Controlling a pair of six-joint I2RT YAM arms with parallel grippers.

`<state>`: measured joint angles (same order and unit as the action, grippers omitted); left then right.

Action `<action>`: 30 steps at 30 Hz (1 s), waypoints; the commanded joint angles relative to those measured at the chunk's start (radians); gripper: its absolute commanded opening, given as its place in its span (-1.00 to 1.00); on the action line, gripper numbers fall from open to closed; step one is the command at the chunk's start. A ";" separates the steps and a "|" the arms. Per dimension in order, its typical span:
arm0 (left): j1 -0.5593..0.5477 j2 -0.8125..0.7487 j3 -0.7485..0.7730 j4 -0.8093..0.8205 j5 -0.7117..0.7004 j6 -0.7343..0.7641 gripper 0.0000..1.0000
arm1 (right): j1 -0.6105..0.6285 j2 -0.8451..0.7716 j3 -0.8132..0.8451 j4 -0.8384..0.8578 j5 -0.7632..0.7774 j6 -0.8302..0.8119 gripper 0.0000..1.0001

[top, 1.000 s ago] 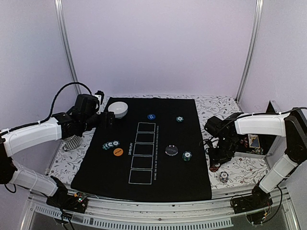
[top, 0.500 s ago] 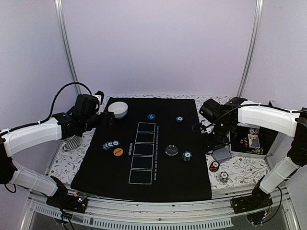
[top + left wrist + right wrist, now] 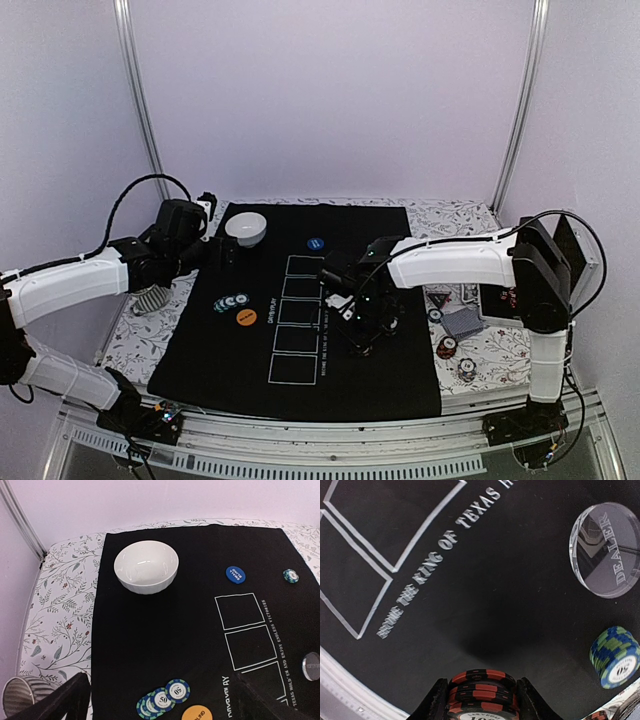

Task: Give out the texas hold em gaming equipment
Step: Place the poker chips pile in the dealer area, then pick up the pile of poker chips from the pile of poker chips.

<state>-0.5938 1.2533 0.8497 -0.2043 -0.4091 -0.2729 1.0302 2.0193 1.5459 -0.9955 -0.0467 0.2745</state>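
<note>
A red-and-black chip stack (image 3: 482,690) is clamped between the fingers of the right gripper (image 3: 484,701) and held over the black mat (image 3: 520,605), near the clear dealer disc (image 3: 607,550) and a teal chip stack (image 3: 615,656). The left gripper (image 3: 222,250) is seen with its fingers spread wide apart. Beyond it the white bowl (image 3: 146,582) is seen, showing only its bare inside. Fanned teal chips (image 3: 162,700) are laid beside the orange disc (image 3: 200,714).

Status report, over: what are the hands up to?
Right hand shut on red chips, over mat. Left hand open, near bowl. Dealer button close, not beneath.
</note>
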 commanded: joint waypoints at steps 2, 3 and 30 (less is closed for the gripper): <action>-0.011 -0.023 -0.016 0.001 -0.005 0.006 0.96 | -0.007 0.059 0.023 0.025 0.032 -0.061 -0.95; -0.011 -0.023 -0.016 0.001 -0.005 0.006 0.96 | -0.008 0.066 0.017 0.027 0.029 -0.064 -0.95; -0.011 -0.013 0.000 0.002 -0.002 0.015 0.96 | -0.027 -0.188 0.138 -0.050 0.091 -0.048 0.98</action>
<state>-0.5938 1.2503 0.8459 -0.2039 -0.4091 -0.2718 1.0237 2.0083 1.6451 -1.0252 -0.0044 0.2062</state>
